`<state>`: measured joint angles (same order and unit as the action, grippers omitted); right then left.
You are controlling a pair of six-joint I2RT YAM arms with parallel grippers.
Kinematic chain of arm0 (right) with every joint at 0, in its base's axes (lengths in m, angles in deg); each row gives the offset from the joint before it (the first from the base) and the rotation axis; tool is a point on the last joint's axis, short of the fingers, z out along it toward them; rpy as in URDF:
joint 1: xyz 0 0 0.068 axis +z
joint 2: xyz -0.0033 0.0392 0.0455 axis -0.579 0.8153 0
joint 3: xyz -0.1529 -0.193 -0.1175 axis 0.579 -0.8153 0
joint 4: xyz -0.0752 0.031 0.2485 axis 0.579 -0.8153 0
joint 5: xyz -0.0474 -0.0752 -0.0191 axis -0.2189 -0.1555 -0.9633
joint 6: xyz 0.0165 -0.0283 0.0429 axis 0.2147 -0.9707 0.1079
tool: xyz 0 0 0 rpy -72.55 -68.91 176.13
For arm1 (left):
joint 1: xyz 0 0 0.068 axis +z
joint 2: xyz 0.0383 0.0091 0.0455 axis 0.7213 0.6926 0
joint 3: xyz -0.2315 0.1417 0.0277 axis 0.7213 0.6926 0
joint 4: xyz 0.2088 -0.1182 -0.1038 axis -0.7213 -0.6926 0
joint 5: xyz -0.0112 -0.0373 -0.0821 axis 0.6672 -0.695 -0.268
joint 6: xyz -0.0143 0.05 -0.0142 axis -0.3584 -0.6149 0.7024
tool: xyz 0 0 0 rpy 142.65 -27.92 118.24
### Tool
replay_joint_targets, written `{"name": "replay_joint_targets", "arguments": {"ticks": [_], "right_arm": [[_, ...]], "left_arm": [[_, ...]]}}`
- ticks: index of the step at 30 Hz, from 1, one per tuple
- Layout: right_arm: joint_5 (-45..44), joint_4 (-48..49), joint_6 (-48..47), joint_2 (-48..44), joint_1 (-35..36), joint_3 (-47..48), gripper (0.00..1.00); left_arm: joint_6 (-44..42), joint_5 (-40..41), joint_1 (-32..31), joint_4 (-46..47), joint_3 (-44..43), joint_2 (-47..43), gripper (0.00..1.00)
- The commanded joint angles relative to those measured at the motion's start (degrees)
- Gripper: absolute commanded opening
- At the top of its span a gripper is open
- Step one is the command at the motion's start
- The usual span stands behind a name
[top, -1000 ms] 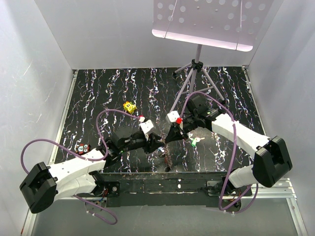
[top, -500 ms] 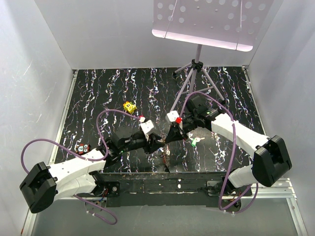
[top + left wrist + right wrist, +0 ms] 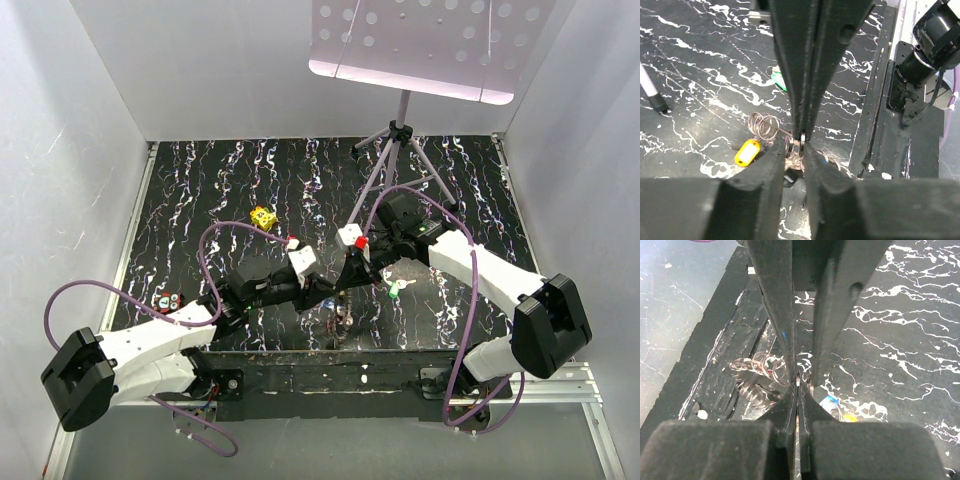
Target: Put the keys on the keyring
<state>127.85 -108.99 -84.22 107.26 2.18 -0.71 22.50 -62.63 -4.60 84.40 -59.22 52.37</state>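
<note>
Both grippers meet tip to tip over the near middle of the table. My right gripper [image 3: 347,285] [image 3: 798,390] is shut on the thin silvery keyring [image 3: 798,380] [image 3: 803,140], which shows edge-on at its tips. My left gripper [image 3: 333,292] [image 3: 794,147] faces it with a narrow gap between its fingers; the held ring and a second ring edge [image 3: 789,145] sit in that gap. A green key [image 3: 395,290] [image 3: 778,80] lies to the right. A blue key [image 3: 827,402] lies under the tips. A tangle of loose rings [image 3: 342,318] [image 3: 760,365] sits just below.
A yellow tag [image 3: 747,152] lies beside the ring tangle. The grey tripod stand [image 3: 398,150] rises at the back right, one foot [image 3: 655,102] near my right gripper. A yellow spotted block [image 3: 263,217] sits mid-left. The table's raised front edge [image 3: 330,355] runs close below.
My left gripper has slid a little right and forward onto the right gripper's tips, and its jaws have narrowed. The right gripper stays shut and has hardly moved.
</note>
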Motion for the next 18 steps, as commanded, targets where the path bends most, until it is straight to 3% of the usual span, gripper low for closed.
{"name": "replay_joint_targets", "arguments": {"ticks": [1,2,8,13,18], "right_arm": [[3.1,1.4,0.0,0.2,0.5,0.3,0.01],[3.1,1.6,0.2,0.3,0.5,0.3,0.01],[3.8,1.8,2.8,0.4,0.1,1.3,0.01],[7.2,1.9,5.7,-0.1,-2.0,2.2,0.24],[10.5,1.2,4.1,-1.6,-3.8,1.4,0.35]], "left_arm": [[-1.0,-3.1,-0.6,0.3,-3.4,0.7,0.08],[-1.1,-3.3,-0.7,0.0,-3.4,0.8,0.0],[-1.6,-3.1,-0.6,-0.2,-1.9,-1.8,0.0],[-1.7,-1.4,-0.7,0.7,1.2,-6.9,0.0],[-1.1,-0.6,-0.6,4.9,4.8,-10.7,0.0]]}}
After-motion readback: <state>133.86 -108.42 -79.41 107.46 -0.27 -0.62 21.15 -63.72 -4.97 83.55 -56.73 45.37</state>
